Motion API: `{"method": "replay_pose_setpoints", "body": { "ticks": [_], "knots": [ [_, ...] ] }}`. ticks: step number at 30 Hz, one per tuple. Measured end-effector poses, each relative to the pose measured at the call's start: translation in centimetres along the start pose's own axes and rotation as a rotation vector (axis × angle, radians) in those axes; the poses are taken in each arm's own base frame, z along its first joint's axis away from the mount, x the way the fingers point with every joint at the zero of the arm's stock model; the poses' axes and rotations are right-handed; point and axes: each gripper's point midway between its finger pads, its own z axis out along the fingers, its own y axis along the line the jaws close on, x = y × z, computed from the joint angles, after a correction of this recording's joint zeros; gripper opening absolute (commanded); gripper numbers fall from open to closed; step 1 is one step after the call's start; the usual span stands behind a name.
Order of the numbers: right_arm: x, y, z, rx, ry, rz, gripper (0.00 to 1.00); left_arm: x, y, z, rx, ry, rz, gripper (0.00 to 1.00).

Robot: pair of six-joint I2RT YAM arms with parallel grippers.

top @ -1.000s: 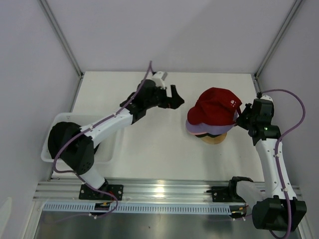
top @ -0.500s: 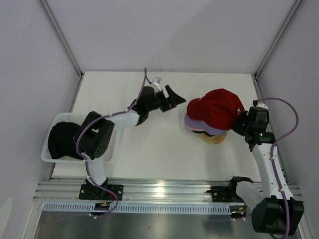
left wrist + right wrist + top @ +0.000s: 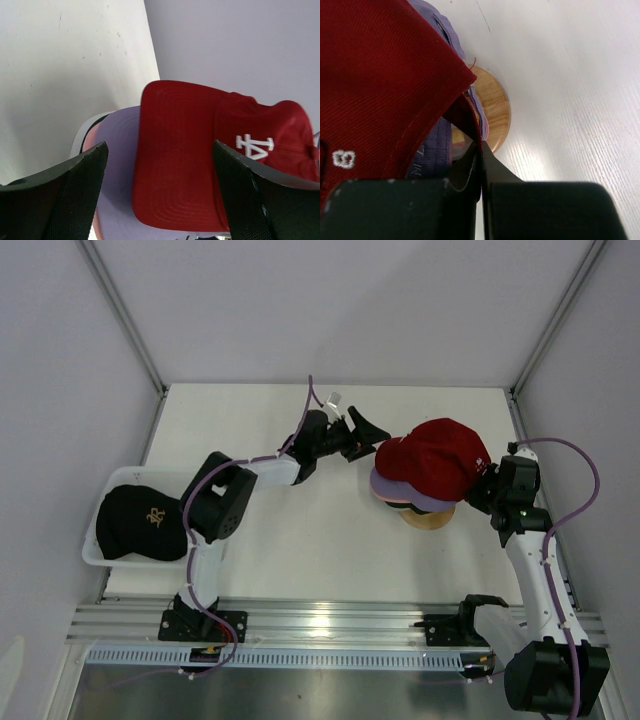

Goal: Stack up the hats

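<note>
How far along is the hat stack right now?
Done: the red cap sits on top of the lavender cap on the wooden stand. In hand: the right gripper is shut on the red cap's rear edge, and the left gripper, open, is at its brim. Left: a black cap lies in the white basket, not yet stacked.

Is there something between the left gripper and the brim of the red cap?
Nothing visible. The left gripper is open just beside the red cap. Its wrist view shows the brim straight ahead between its fingers, lying on the lavender cap.
</note>
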Motion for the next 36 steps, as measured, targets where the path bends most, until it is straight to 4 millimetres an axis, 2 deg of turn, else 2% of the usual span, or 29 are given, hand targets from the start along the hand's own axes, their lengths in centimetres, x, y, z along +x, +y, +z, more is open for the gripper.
{"method": "replay_pose_setpoints", "body": {
  "ticks": [4, 6, 9, 12, 13, 14, 18, 27, 29, 36],
  "knots": [
    [0.0, 0.0, 0.1, 0.001, 0.002, 0.0, 0.02, 1.2, 0.5, 0.8, -0.012, 0.036, -0.036, 0.82],
    [0.0, 0.0, 0.1, 0.001, 0.002, 0.0, 0.02, 1.7, -0.1, 0.9, 0.001, 0.055, -0.049, 0.77],
    [0.1, 0.0, 0.2, 0.002, 0.005, 0.0, 0.03, 2.2, -1.1, 1.0, 0.032, 0.076, -0.07, 0.65],
    [0.2, -0.1, 0.3, 0.007, 0.009, 0.0, 0.03, 2.4, -1.7, 0.9, 0.05, 0.083, -0.088, 0.32],
    [0.2, -0.2, 0.3, 0.011, 0.012, 0.0, 0.03, 2.3, -1.8, 0.9, 0.056, 0.081, -0.094, 0.11],
    [0.3, -0.3, 0.3, 0.017, 0.016, 0.0, 0.03, 2.0, -2.1, 0.9, 0.065, 0.074, -0.103, 0.01],
    [0.3, -1.1, 0.4, 0.058, 0.015, 0.003, 0.06, 1.0, -4.2, 0.2, 0.125, 0.045, -0.091, 0.01],
    [0.1, -1.4, 0.3, 0.072, 0.004, 0.003, 0.09, 2.0, -5.7, -4.1, 0.057, -0.024, 0.043, 0.01],
    [0.2, -1.4, 0.3, 0.076, 0.006, 0.004, 0.11, 2.4, -5.7, -4.9, 0.043, -0.035, 0.06, 0.01],
    [-0.2, -1.6, 0.0, 0.095, 0.0, 0.008, 0.12, 3.5, -3.6, -6.7, -0.059, -0.088, 0.061, 0.01]
  ]
}}
